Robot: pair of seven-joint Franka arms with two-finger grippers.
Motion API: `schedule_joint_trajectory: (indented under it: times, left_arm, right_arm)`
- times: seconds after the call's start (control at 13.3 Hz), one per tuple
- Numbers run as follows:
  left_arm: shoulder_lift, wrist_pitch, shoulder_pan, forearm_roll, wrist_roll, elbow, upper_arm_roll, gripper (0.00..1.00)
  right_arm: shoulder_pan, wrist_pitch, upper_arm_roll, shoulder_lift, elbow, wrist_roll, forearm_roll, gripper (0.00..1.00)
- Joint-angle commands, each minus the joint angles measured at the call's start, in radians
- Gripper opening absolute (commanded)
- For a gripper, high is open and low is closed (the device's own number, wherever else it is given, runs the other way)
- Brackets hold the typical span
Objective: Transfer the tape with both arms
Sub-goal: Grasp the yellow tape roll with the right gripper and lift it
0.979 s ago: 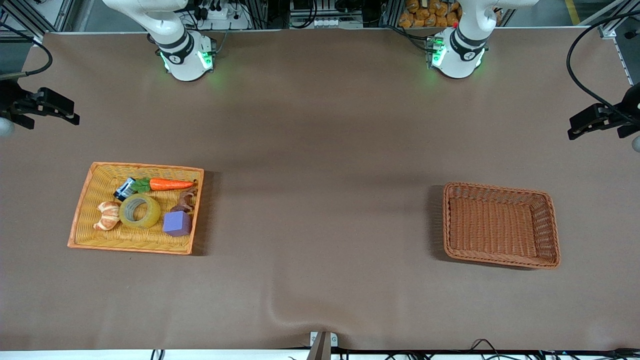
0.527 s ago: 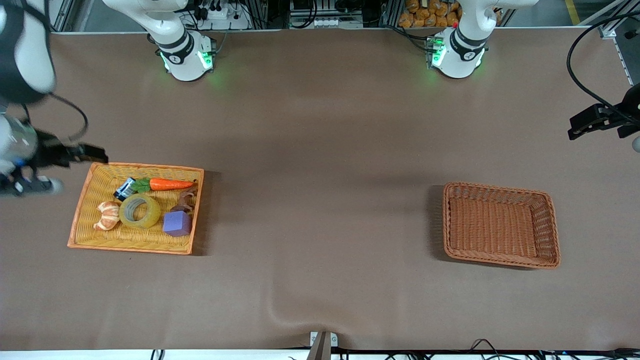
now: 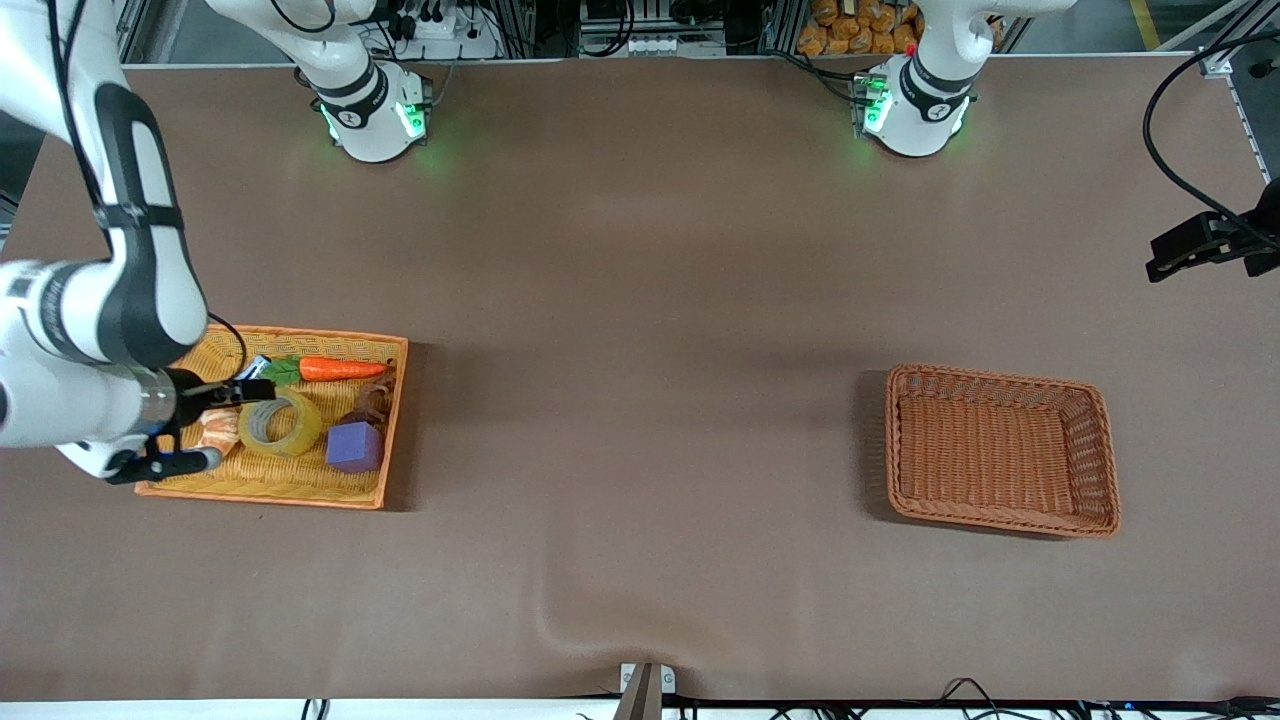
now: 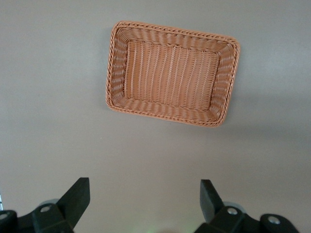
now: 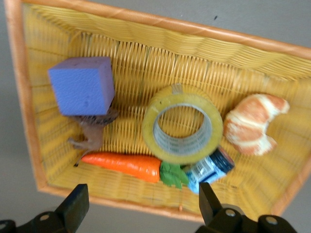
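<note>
The right claw (image 3: 232,420) hangs with its fingers spread wide over the yellow basket (image 3: 375,420) at the right arm's end of the desk (image 3: 640,300), gripping nothing. The tape (image 3: 280,422) lies flat in that basket, below the claw and just beside its fingertips, apart from them. Around the tape sit the croissant (image 5: 255,124), carrot (image 5: 121,165), purple cube (image 5: 82,92) and a small blue packet (image 5: 209,171). The left claw (image 4: 145,199) waits, spread open and gripping nothing, over bare desk near the brown basket (image 4: 116,92).
</note>
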Motion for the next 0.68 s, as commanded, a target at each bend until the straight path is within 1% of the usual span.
schedule_joint_trajectory:
  times: [0.0, 0.08, 0.23, 0.38, 0.6]
  left_arm:
    - [0.039, 0.027, 0.001, -0.011, -0.002, 0.004, 0.000, 1.00]
    - [0.040, 0.044, -0.001, -0.013, -0.002, 0.007, 0.000, 1.00]
    - [0.060, 0.050, -0.004, -0.013, -0.001, 0.010, 0.000, 1.00]
    - [0.063, 0.070, -0.006, -0.005, 0.005, 0.010, -0.001, 1.00]
    - [0.079, 0.086, -0.013, -0.004, 0.005, 0.010, -0.001, 1.00]
  right_arm:
    - [-0.011, 0.152, 0.011, 0.004, -0.100, -0.057, -0.016, 1.00]
    - [-0.019, 0.194, 0.011, 0.007, -0.128, -0.077, -0.016, 1.00]
    - [-0.019, 0.217, 0.011, 0.013, -0.163, -0.079, -0.015, 1.00]
    - [-0.017, 0.251, 0.011, 0.043, -0.176, -0.079, -0.015, 1.00]
    - [-0.017, 0.257, 0.013, 0.077, -0.176, -0.079, -0.013, 1.00]
